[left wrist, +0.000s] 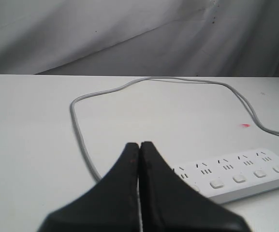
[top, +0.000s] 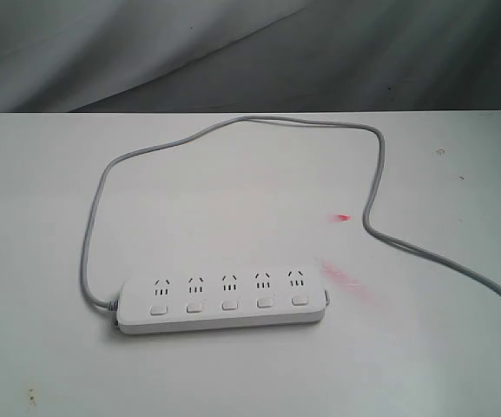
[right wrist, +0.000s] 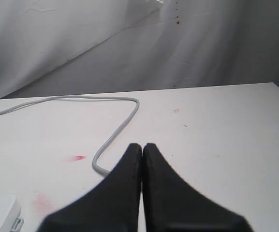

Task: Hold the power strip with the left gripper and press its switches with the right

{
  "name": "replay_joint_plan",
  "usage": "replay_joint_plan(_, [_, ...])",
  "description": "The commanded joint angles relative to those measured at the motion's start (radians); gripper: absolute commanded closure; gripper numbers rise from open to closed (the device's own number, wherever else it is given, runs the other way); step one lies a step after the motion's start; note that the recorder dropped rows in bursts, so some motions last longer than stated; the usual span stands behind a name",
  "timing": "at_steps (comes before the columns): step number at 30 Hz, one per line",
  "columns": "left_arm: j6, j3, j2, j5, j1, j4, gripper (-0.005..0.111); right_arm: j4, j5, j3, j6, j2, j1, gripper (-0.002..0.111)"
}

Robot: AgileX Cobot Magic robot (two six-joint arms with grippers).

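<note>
Black left gripper (left wrist: pixel 139 145), black right gripper (right wrist: pixel 142 145): both clenched, empty | long flat white plastic power strip (top: pixel 224 318) unheld | step: pre-grasp | next, likely: left gripper opens, clamps strip end

Exterior high; 2 wrist views low, sharing cord (right wrist: pixel 91 97).

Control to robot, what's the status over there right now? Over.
Left end effector shut, empty, off the power strip. Right end effector shut, empty. Strip flat on table, switches untouched. Nothing blocking them.
</note>
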Motion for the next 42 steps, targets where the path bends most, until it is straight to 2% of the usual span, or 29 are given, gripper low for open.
replay_joint_plan(1, [-0.001, 0.005, -0.004, -0.018, -0.005, 0.024, 0.106, -0.005, -0.008, 0.003, -0.001, -0.004, -0.006, 0.108])
replay_joint_plan(8, [-0.001, 0.005, -0.004, -0.051, -0.005, 0.151, 0.106, -0.005, -0.008, 0.003, -0.001, -0.004, -0.006, 0.108])
replay_joint_plan(14, [-0.013, 0.005, -0.004, -0.154, -0.005, 0.049, 0.106, -0.005, -0.008, 0.003, -0.001, -0.004, -0.006, 0.108])
replay_joint_plan(18, [-0.007, -0.042, -0.004, -0.206, -0.005, 0.064, 0.106, -0.005, -0.008, 0.003, -0.001, -0.004, -0.006, 0.108])
replay_joint_plan(21, [0.009, -0.146, 0.045, -0.244, -0.005, 0.116, 0.106, -0.005, -0.008, 0.003, -0.001, -0.004, -0.006, 0.108])
replay_joint_plan(24, [0.046, -0.344, 0.273, -0.249, -0.005, 0.120, 0.106, -0.005, -0.008, 0.003, -0.001, -0.004, -0.006, 0.108])
replay_joint_plan(26, [0.046, -0.537, 0.491, -0.252, -0.005, 0.131, 0.106, -0.005, -0.008, 0.003, -0.001, -0.004, -0.006, 0.108])
replay_joint_plan(28, [0.048, -0.674, 0.648, -0.264, 0.009, 0.139, 0.106, -0.005, -0.008, 0.003, -0.001, -0.004, -0.006, 0.108])
replay_joint_plan(29, [0.042, -0.714, 0.697, -0.268, 0.028, 0.139, 0.106, -0.005, -0.008, 0.003, -0.001, -0.004, -0.006, 0.108])
replay_joint_plan(32, [-0.050, -0.854, 0.891, -0.269, 0.181, 0.089, 0.106, -0.005, -0.008, 0.003, -0.001, -0.004, -0.006, 0.108])
replay_joint_plan(34, [-0.042, -0.901, 0.979, -0.205, 0.261, 0.034, 0.106, -0.005, -0.008, 0.003, -0.001, -0.004, -0.006, 0.108])
replay_joint_plan(35, [0.013, -0.916, 1.008, -0.162, 0.296, -0.014, 0.106, -0.005, -0.008, 0.003, -0.001, -0.004, -0.006, 0.108])
replay_joint_plan(36, [0.152, -0.926, 1.040, -0.101, 0.329, -0.107, 0.106, -0.005, -0.008, 0.003, -0.001, -0.004, -0.006, 0.108])
replay_joint_plan(39, [0.649, -0.932, 1.091, 0.056, 0.383, -0.399, 0.106, -0.005, -0.008, 0.003, -0.001, -0.004, -0.006, 0.108])
replay_joint_plan(41, [1.038, -0.932, 1.116, 0.217, 0.441, -0.616, 0.106, -0.005, -0.008, 0.003, -0.001, -0.004, -0.006, 0.108])
replay_joint_plan(42, [1.106, -0.932, 1.118, 0.263, 0.461, -0.670, 0.106, -0.005, -0.008, 0.003, -0.001, -0.004, -0.006, 0.108])
